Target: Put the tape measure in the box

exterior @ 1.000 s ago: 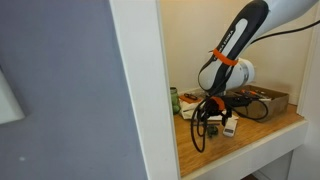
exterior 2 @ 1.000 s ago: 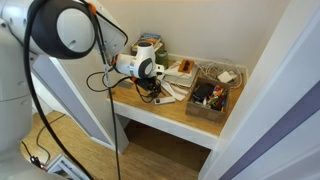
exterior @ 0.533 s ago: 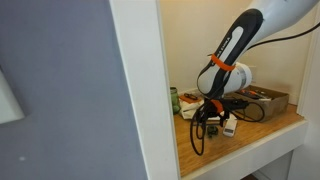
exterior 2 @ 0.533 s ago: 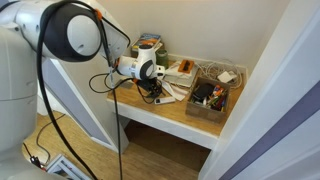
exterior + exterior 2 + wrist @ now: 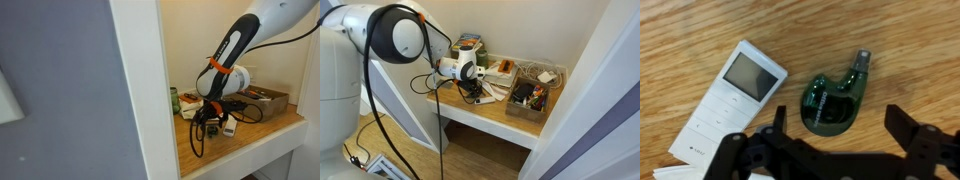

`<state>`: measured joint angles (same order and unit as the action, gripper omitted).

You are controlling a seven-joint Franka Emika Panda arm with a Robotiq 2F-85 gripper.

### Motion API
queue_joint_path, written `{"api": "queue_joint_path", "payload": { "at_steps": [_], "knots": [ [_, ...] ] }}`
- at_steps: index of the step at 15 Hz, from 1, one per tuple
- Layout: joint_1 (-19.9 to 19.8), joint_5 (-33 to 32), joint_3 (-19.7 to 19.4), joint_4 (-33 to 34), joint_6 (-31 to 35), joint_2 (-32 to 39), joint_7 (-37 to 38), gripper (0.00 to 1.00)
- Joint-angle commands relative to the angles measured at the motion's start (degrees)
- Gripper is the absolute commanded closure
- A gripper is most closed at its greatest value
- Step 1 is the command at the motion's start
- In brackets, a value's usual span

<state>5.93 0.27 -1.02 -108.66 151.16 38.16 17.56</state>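
In the wrist view the tape measure, a small dark green roundish lump with a short tab, lies on the wooden tabletop. My gripper [image 5: 838, 126] is open just above it, with one finger on each side and the lump partly between them, not touching. In both exterior views the gripper [image 5: 210, 118] [image 5: 472, 93] hangs low over the table and the tape measure shows just below it in the first. The tan cardboard box [image 5: 270, 99] [image 5: 528, 103] stands on the table well away from the gripper, with clutter inside it.
A flat white remote [image 5: 732, 100] lies right beside the tape measure, resting on the wooden tabletop. A green jar [image 5: 174, 99] stands by the wall. Books and clutter [image 5: 470, 42] sit at the back. A black cable [image 5: 198, 138] loops under the arm. A white door frame [image 5: 140, 90] borders the alcove.
The arm has shifted slightly over the last second. The gripper stays open above the same spot on the table. Nothing has been taken hold of.
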Motion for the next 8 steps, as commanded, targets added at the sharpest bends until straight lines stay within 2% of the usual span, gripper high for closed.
{"api": "queue_joint_path", "payload": {
  "at_steps": [1, 3, 4, 5, 8],
  "knots": [
    [0.9, 0.3, -0.7, 1.9, -0.4, 1.5, -0.7, 0.09],
    [1.0, 0.3, -0.8, 2.0, -0.7, 1.7, -0.7, 0.16],
    [1.0, 0.3, -0.8, 2.1, -0.9, 1.7, -0.6, 0.32],
    [0.9, 0.3, -0.8, 2.1, -1.1, 1.7, -0.7, 0.35],
    [1.0, 0.3, -0.9, 2.0, -2.5, 1.0, -0.4, 0.58]
  ]
}}
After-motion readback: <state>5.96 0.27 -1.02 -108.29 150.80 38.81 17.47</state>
